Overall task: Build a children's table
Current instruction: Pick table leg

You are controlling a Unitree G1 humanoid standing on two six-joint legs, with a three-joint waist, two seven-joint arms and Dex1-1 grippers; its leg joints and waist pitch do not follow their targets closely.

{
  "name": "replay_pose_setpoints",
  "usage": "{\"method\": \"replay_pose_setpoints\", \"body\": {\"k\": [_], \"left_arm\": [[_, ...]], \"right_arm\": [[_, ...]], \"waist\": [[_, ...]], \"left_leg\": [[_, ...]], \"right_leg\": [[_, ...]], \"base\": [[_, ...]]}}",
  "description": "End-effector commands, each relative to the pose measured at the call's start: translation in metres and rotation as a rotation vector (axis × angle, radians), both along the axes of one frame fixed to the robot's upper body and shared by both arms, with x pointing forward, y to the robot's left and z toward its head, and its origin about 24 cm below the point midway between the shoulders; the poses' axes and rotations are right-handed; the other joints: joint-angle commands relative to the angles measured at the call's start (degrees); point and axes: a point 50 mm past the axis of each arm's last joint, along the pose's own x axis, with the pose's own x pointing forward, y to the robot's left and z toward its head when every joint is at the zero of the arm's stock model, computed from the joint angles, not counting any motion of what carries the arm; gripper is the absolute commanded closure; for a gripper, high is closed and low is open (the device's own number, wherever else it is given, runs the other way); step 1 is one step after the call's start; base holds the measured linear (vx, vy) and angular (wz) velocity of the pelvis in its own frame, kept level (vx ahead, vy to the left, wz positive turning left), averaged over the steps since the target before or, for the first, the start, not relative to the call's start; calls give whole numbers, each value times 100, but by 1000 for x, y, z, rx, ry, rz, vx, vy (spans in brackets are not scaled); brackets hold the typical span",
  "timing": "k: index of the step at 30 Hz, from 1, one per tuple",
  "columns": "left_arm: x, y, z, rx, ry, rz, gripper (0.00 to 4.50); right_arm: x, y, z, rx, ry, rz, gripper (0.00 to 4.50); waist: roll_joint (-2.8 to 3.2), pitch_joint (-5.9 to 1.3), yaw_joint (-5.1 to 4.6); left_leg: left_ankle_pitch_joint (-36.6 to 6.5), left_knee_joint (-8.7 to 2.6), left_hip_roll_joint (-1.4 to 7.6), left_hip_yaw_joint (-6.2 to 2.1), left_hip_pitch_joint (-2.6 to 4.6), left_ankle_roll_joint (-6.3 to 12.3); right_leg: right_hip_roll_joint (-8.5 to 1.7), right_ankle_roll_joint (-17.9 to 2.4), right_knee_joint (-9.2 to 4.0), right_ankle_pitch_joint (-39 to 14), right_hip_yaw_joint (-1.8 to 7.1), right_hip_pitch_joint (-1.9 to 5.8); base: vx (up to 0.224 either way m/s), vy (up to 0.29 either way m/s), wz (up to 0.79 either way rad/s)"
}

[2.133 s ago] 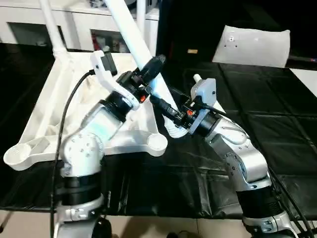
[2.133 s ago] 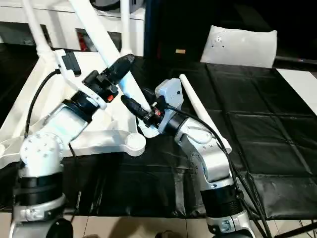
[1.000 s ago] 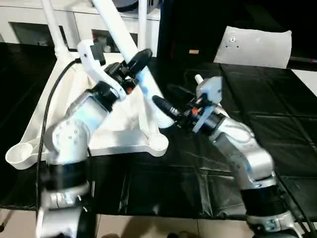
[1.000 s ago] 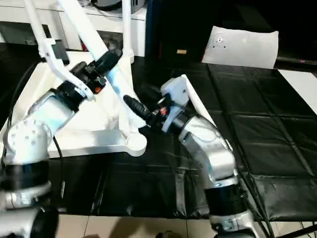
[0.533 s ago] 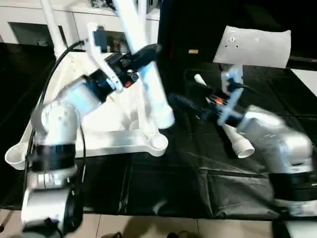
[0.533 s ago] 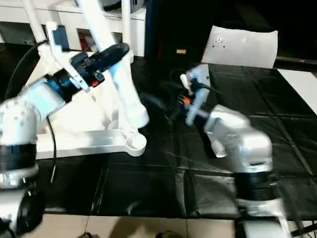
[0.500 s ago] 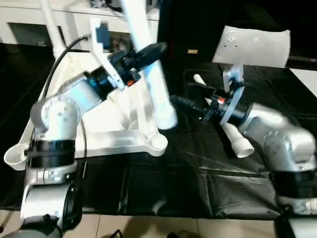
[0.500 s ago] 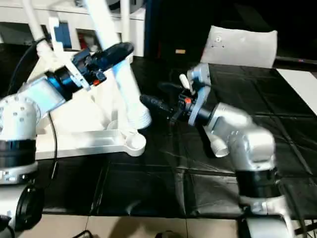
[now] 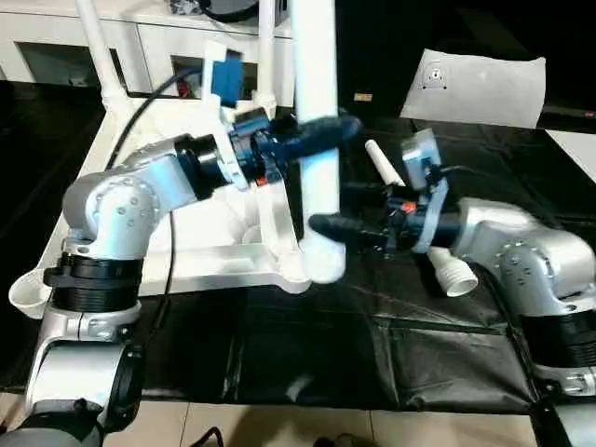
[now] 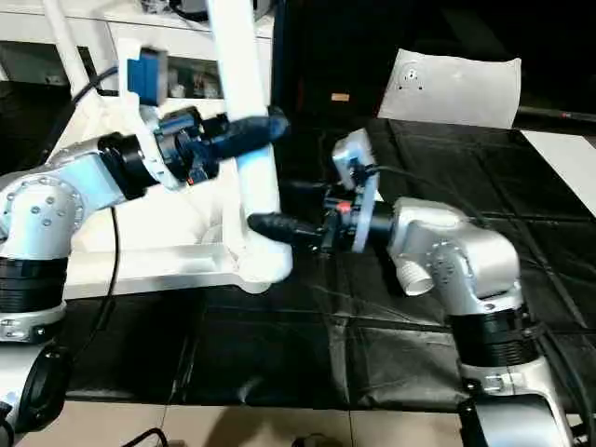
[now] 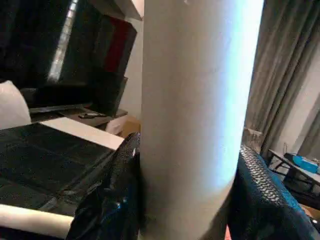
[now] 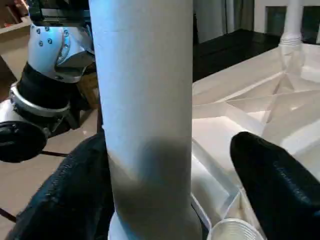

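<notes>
The white tabletop [image 9: 205, 265] lies upside down on the left, ribs up. Two white legs [image 9: 93, 42] [image 9: 266, 37] stand in its far sockets. My left gripper [image 9: 323, 130] is shut on a third leg [image 9: 317, 65] and holds it nearly upright. This leg's wide lower end [image 9: 322, 265] hangs at the near right corner socket, hiding it; whether it touches is unclear. My right gripper [image 9: 328, 209] is open, its fingers straddling this leg low down. In the right wrist view one finger [image 12: 75, 185] lies against it, the other stands apart. A fourth leg [image 9: 452, 270] lies on the black table behind my right arm.
A white pillow-like block [image 9: 480, 86] sits at the back right on the black table cover [image 9: 372, 345]. White cabinets [image 9: 140, 37] stand behind the tabletop. The near left corner socket [image 9: 28, 291] lies well back from the table's front edge.
My left gripper has swung its leg from slanted to nearly upright and carried it right, toward the near right corner. My right gripper has come in from the right and now straddles that leg.
</notes>
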Motion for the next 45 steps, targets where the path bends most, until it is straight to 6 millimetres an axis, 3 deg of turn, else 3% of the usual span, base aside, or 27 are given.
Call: {"method": "replay_pose_setpoints", "body": {"k": [1,20,30,33,37,42,45], "left_arm": [[-3,-5,7,14,-49,-36,266],[-4,-8,7,16,-80,-61,266],[3,-7,8,-10,-47,20,266],[8,-6,8,-30,-27,84,196],[13,-4,4,-20,-58,239,176],[10,-5,2,-37,-85,351,176],[8,-7,1,-64,-67,426,211]], "right_arm": [[-2,2,1,9,11,37,96],[-4,7,-5,-7,28,51,251],[0,8,-4,6,7,-8,257],[3,8,-4,4,-8,-47,257],[9,10,-1,12,-48,-140,259],[15,12,0,13,-81,-227,259],[16,15,0,13,-93,-249,259]], "waist": [[-23,-390,19],[-16,-394,24],[-1,-397,25],[-3,-398,19],[13,-405,14],[8,-412,5],[-13,-403,1]], "left_leg": [[-20,-387,157,72,-69,235],[-10,-384,157,73,-65,208],[-16,-383,156,70,-65,182],[-31,-382,152,69,-70,170],[-2,-381,155,64,-69,156],[28,-381,166,65,-69,155],[23,-378,166,72,-81,178]], "right_leg": [[-356,-994,-354,-1315,229,425],[-357,-1001,-353,-1312,230,428],[-356,-1037,-355,-1269,226,431],[-348,-1025,-356,-1269,225,434],[-348,-1000,-357,-1206,228,438],[-352,-1016,-338,-1112,230,441],[-350,-1042,-347,-1074,231,440]], "base": [[0,0,0],[0,0,0],[0,0,0],[0,0,0],[0,0,0],[0,0,0],[0,0,0]]}}
